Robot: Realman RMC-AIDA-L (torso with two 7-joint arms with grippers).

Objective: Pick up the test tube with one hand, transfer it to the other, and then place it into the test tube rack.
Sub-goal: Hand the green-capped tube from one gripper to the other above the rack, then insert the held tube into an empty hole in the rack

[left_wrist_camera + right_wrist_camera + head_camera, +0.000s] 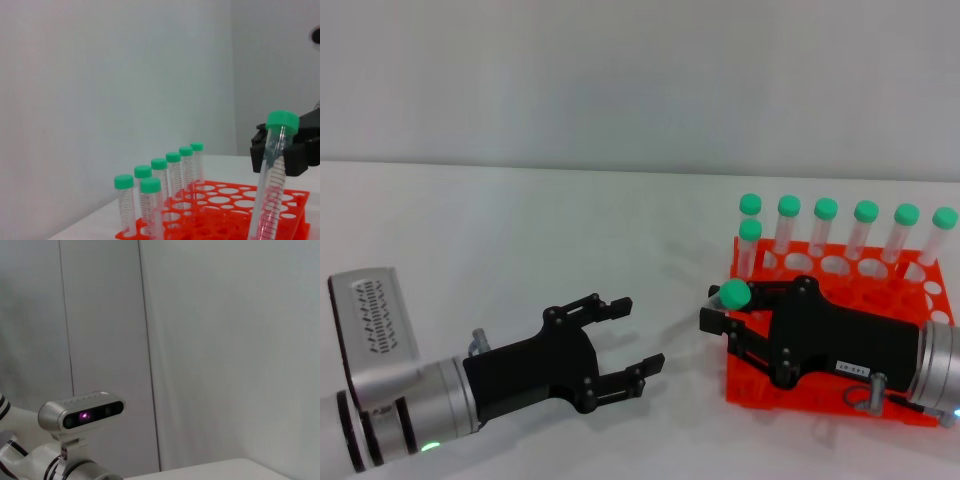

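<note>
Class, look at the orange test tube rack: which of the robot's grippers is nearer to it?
Right. The right gripper hangs over the test tube rack's left edge, shut on the test tube. The left gripper is open, empty, off to the rack's left.

My left black two-fingered gripper [638, 338] on its silver-and-white forearm hangs low, fingers spread wide — holding nothing. My right all-black, white-labelled gripper [720, 305] reaches leftward — fingers clamped.

Clear plastic test tube [272, 190], glossy orange plastic rack [820, 385].
</note>
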